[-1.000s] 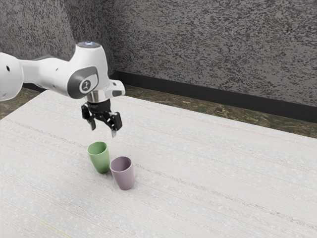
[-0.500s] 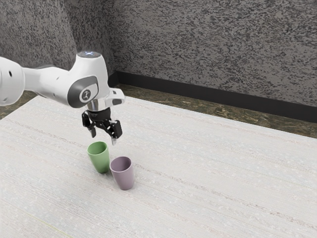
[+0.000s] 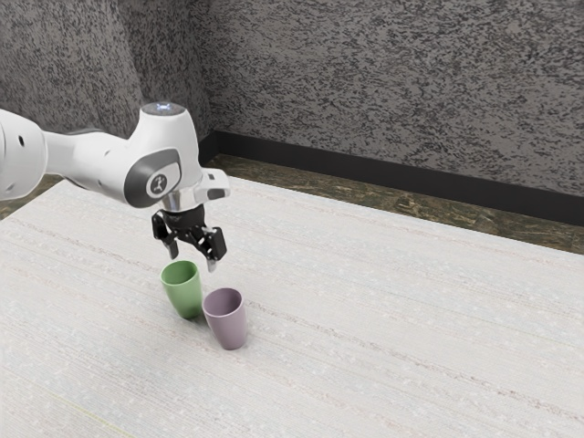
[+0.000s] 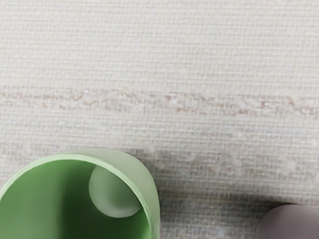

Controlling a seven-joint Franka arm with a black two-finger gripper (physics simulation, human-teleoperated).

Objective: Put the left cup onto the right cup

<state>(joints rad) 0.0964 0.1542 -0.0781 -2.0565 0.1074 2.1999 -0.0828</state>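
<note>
Tool [image 3: 192,259] lower than before, spread empty just above green cup [image 3: 182,288]; purple cup [image 3: 225,318] unmoved.

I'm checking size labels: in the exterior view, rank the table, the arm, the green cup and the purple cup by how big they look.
1. table
2. arm
3. green cup and purple cup: about alike; purple sits nearer the camera, so unranked.

place: bare simulated room | cues: speckled grey wall [image 3: 383,82], dark baseboard [image 3: 392,173], pale table [image 3: 411,319]
</note>
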